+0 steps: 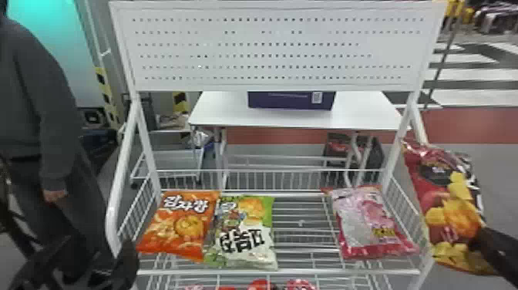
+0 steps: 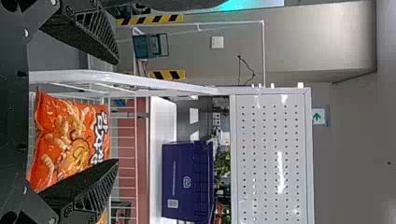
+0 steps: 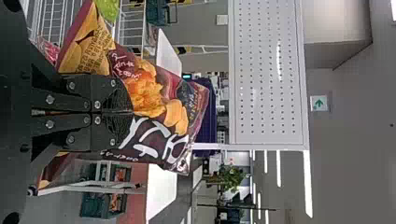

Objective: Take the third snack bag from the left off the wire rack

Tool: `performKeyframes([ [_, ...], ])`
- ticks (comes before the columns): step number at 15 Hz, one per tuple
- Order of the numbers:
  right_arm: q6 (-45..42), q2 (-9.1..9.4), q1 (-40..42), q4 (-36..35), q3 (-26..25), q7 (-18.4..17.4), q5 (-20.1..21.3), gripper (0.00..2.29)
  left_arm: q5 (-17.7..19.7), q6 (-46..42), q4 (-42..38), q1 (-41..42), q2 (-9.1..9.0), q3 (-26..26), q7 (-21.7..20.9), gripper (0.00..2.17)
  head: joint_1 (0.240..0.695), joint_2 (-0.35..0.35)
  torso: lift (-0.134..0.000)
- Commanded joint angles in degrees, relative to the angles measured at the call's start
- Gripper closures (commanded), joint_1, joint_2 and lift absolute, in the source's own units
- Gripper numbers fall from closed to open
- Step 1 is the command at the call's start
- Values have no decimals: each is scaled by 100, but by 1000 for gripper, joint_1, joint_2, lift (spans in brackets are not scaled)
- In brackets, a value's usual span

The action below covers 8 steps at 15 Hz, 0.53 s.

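Head view: three bags lie on the wire rack (image 1: pixel 304 231): orange bag (image 1: pixel 179 225), green bag (image 1: pixel 243 231), pink bag (image 1: pixel 366 223). One dark red snack bag (image 1: pixel 443 200) hangs right of it, in the right gripper (image 1: pixel 486 242).

Left wrist view: left gripper (image 2: pixel 114 109) spread apart, facing the orange bag (image 2: pixel 65 140).

Right wrist view: right gripper (image 3: pixel 130 112) clamped on the dark red snack bag (image 3: pixel 161 100).

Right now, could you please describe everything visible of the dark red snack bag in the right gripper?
The dark red snack bag is a glossy, crinkled pouch printed with yellow-orange chips and white lettering. It hangs tilted in the air past the right end of the wire rack, pinched near its lower corner by the shut right gripper.
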Motion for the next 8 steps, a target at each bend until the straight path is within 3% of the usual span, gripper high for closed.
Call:
performKeyframes([
  [1, -27, 1, 10, 9, 13, 0, -1, 2246, -3, 0, 0, 1, -17, -8, 9, 144, 499, 0, 0],
  [8, -115, 10, -34, 79, 92, 17, -1, 2246, -11, 0, -9, 10, -34, 1, 0, 144, 499, 0, 0],
])
